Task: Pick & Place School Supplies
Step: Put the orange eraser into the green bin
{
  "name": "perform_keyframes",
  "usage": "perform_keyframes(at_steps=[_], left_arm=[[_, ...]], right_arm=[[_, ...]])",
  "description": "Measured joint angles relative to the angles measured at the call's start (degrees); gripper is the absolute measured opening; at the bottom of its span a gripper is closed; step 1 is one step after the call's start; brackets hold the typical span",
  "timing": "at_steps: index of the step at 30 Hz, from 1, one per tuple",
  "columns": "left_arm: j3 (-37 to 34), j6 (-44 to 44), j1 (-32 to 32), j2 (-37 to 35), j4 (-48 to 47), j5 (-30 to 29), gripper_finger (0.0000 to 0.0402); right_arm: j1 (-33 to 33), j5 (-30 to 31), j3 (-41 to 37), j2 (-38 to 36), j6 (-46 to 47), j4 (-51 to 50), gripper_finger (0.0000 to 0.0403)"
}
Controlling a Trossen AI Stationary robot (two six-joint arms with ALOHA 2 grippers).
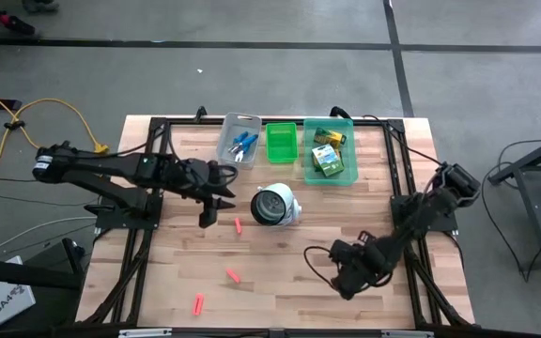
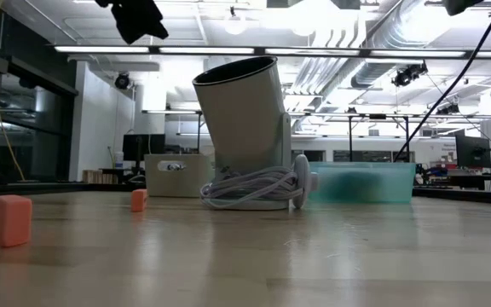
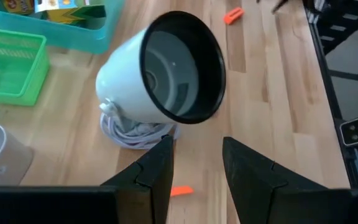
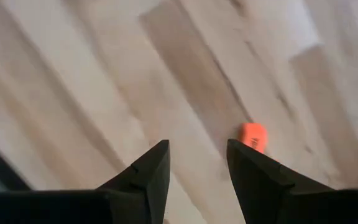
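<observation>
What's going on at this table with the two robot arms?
Two arms are sorting school supplies into bins. The pliers already lie in the grey bin and the crayon boxes in the teal bin; the green bin looks empty. Four red-pink stubs are on the wood. The left claw hangs open near one, beside a round white object. The right claw is open and empty too.

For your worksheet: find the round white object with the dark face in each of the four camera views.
High view: white object at table centre, below the green bin.
Low view: centre, tilted, cable coiled at its base.
Left wrist view: upper middle.
Right wrist view: not in it.
Shared landmark: the teal bin.
</observation>
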Motion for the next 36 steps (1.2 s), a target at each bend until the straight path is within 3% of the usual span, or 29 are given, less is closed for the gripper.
perform_keyframes(at_steps=[10,20,28,36], left_arm=[[0.0,-0.41,-3.02,0.0,0.02,-1.25,0.0134],[0.0,-0.66,-3.68,0.0,0.02,-1.27,0.0134],[0.0,-0.84,-3.68,0.0,0.04,-1.25,0.0134],[0.0,-1.15,-3.66,0.0,0.07,-1.25,0.0134]], right_arm=[[6.86,3.41,-7.81,-0.07,9.56,4.26,0.0148],[16.6,14.81,-16.47,-2.4,26.08,9.06,0.0148],[21.74,22.68,-21.29,-2.38,33.7,11.34,0.0148],[23.6,23.38,-25.89,-2.38,37.47,13.94,0.0148]])
